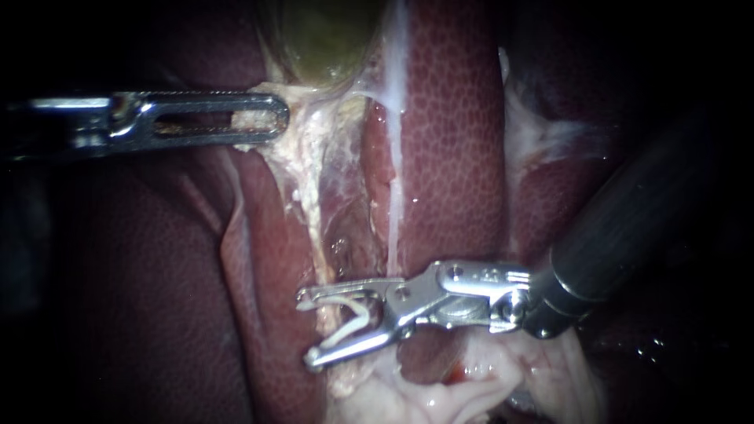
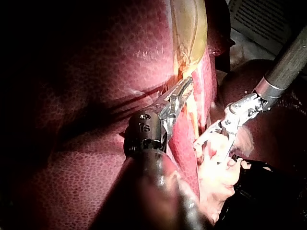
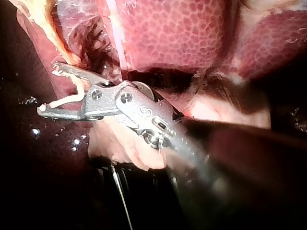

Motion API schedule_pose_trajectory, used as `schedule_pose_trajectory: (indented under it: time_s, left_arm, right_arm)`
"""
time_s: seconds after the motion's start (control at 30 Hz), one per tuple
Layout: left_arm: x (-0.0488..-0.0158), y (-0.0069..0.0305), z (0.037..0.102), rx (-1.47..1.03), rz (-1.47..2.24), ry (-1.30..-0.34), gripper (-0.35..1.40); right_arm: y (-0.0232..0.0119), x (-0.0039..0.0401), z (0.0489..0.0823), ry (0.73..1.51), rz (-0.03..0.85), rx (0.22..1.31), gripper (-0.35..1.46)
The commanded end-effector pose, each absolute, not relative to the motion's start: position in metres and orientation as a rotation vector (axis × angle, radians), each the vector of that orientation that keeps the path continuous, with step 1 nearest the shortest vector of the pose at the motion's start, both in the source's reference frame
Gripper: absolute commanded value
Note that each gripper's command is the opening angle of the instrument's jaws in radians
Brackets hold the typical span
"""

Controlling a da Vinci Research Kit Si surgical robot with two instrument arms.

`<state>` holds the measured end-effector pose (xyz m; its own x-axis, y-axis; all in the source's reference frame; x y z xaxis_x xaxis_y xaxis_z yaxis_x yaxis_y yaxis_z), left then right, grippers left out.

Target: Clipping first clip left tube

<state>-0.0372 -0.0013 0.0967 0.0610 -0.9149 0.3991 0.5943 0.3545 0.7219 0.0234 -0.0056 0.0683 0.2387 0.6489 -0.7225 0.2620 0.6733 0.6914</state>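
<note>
My left instrument (image 1: 271, 118) comes in level from the left. Its slotted jaws are shut on pale tissue at the neck of the green gallbladder (image 1: 322, 39), and the left wrist view shows them (image 2: 184, 88) there too. From that neck the left tube (image 1: 316, 235), a thin pale strand, runs down between the wide-spread jaws of my right instrument (image 1: 308, 330). A white open clip (image 1: 353, 318) sits in those jaws and touches both. In the right wrist view the clip (image 3: 72, 98) curves from one jaw to the other.
Dark red liver (image 1: 448, 118) lies on both sides of the dissected groove. A second whitish strand (image 1: 393, 196) runs down to the right of the tube. Pale fatty tissue (image 1: 455, 392) bulges under the right instrument's shaft.
</note>
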Motion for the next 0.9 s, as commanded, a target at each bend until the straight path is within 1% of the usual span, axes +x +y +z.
schedule_pose_trajectory:
  time_s: [0.03,0.37,0.53,0.9]
  left_arm:
    - [-0.0372,-0.0013,0.0967,0.418,-1.193,-0.949,-0.35]
    - [-0.0372,-0.0013,0.0967,0.418,-1.193,-0.949,-0.35]
    - [-0.0371,-0.0013,0.0967,0.418,-1.192,-0.949,-0.35]
    - [-0.0371,-0.0013,0.0967,0.418,-1.192,-0.949,-0.35]
  right_arm:
    - [-0.0056,0.0234,0.0683,1.344,0.314,0.848,0.59]
    - [-0.0055,0.0232,0.0682,1.344,0.313,0.849,0.59]
    - [-0.005,0.0222,0.0678,1.345,0.31,0.858,0.59]
    - [-0.0017,0.0179,0.0656,1.342,0.356,0.846,0.59]
